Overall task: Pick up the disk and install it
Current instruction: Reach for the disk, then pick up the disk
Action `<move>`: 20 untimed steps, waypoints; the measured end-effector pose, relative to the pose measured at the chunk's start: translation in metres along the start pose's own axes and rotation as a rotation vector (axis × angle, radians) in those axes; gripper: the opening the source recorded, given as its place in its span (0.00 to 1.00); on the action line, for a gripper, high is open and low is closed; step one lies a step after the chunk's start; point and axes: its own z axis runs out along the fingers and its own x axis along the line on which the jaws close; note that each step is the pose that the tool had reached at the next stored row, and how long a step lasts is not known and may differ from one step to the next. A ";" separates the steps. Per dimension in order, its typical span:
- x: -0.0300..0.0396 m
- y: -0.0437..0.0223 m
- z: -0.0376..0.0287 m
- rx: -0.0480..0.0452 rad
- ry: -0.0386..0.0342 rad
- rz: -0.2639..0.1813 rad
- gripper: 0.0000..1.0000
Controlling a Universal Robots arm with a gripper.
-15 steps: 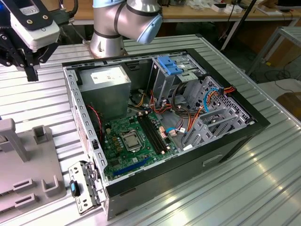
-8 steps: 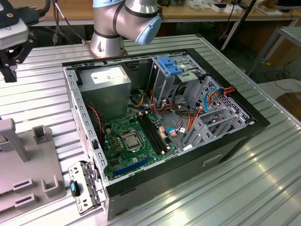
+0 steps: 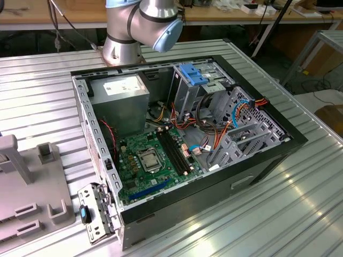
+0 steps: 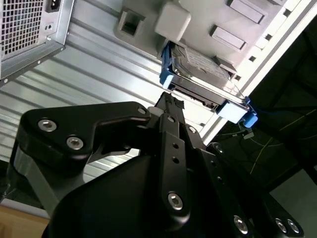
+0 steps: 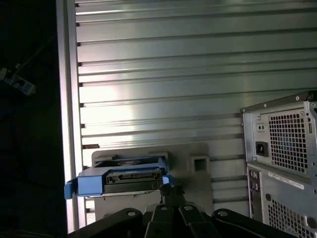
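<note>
The gripper (image 5: 167, 189) has its jaws pressed together, holding nothing, with the tips just beside the disk (image 5: 130, 176). The disk lies on a grey stand (image 5: 199, 162) on the ribbed table (image 5: 173, 74).

disk (image 5: 131, 176) grey, blue-railed; table (image 5: 173, 74) ribbed silver

ribbed metal table in a workshop
a silvery ribbed aluminium table top (image 3: 278, 214) catches bright glare; behind it runs a long pale wooden workbench (image 3: 53, 13), and a grey metal-framed side table (image 3: 328, 36) stands at the exterior view's right.
</note>
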 end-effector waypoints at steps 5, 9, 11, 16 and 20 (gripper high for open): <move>0.0282 -0.0021 -0.0005 0.0003 0.0024 0.000 0.11; 0.0466 -0.0035 -0.0006 0.0004 0.0041 0.000 0.11; 0.0567 -0.0043 -0.0007 0.0004 0.0054 0.000 0.11; 0.0618 -0.0047 -0.0008 0.0006 0.0071 -0.001 0.11; 0.0618 -0.0047 -0.0008 0.0006 0.0071 -0.001 0.11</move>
